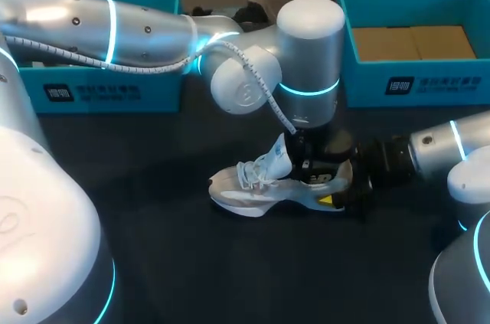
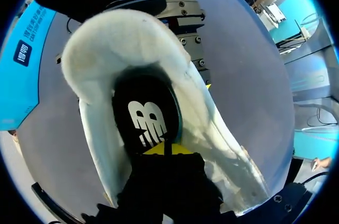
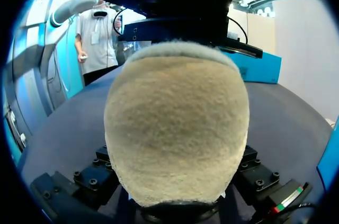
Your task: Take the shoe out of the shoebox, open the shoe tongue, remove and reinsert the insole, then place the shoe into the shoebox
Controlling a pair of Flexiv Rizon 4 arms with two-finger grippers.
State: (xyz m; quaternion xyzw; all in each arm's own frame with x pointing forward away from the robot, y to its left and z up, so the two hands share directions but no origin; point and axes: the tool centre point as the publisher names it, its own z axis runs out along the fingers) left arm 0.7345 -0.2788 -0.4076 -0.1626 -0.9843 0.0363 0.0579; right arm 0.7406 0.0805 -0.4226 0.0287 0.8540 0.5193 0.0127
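A white and grey shoe (image 1: 253,190) lies on its sole mid-table, toe pointing left. My left gripper (image 1: 306,165) points straight down into its opening. In the left wrist view the shoe's padded collar (image 2: 132,38) rings a black insole (image 2: 145,118) with a white logo. There the left gripper (image 2: 164,151) has its yellow tips almost together, over the insole. My right gripper (image 1: 341,190) comes in from the right and is shut on the heel. In the right wrist view the fuzzy heel (image 3: 177,128) fills the space between the black fingers (image 3: 90,181) and hides their tips.
A blue shoebox (image 1: 413,79) with a brown cardboard floor stands at the back right. Another blue box (image 1: 107,90) stands at the back left, partly behind my left arm. The dark tabletop (image 1: 191,263) lies bare in front of the shoe.
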